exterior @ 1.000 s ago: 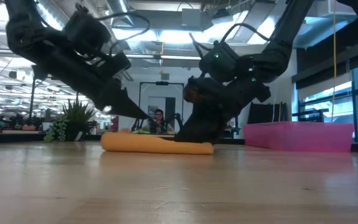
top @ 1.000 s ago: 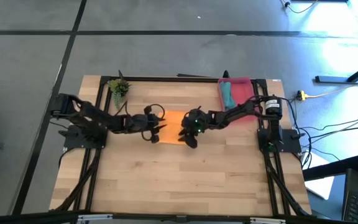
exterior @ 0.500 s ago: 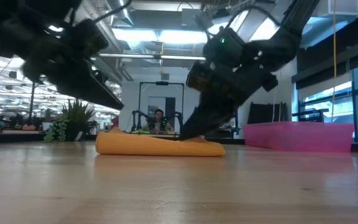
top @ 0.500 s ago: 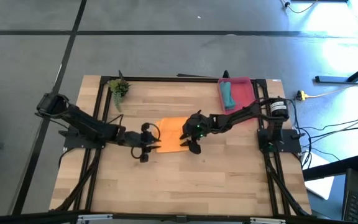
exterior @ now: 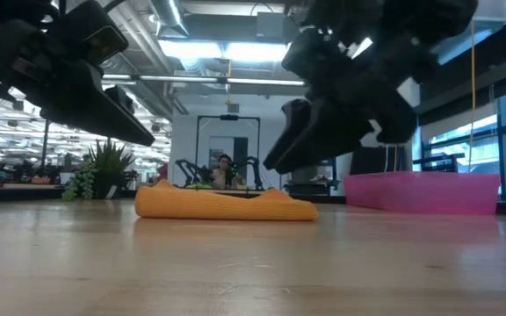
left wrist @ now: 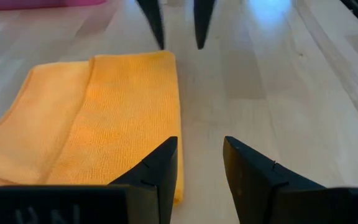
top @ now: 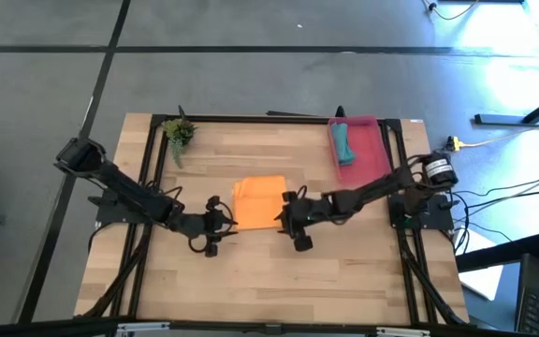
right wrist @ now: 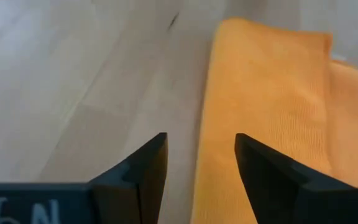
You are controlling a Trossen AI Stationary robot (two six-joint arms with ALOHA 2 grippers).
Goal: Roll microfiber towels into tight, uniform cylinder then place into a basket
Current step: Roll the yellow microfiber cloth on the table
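Observation:
The orange towel [top: 258,202] lies folded on the table's middle, its layers resting flat; it also shows in the low view [exterior: 227,204], the left wrist view [left wrist: 104,118] and the right wrist view [right wrist: 272,99]. My left gripper [top: 221,225] [left wrist: 199,155] is open, above the table at the towel's near left corner. My right gripper [top: 288,221] [right wrist: 201,162] is open, above the table at the towel's near right corner. Both touch nothing. The teal towel [top: 343,142] lies rolled in the red-pink basket [top: 368,154] at the far right.
A small green plant [top: 178,133] stands at the far left. The basket's pink wall [exterior: 424,193] shows at the right in the low view. Bare wooden table [top: 251,281] lies between the grippers and the near edge. A person [exterior: 225,171] sits in the room behind.
Both grippers have gone toward the table's near edge, drawing the orange towel's upper layer over toward that edge, then have come up off the cloth. The towel now lies wider and nearer than before, with both grippers clear above its near corners.

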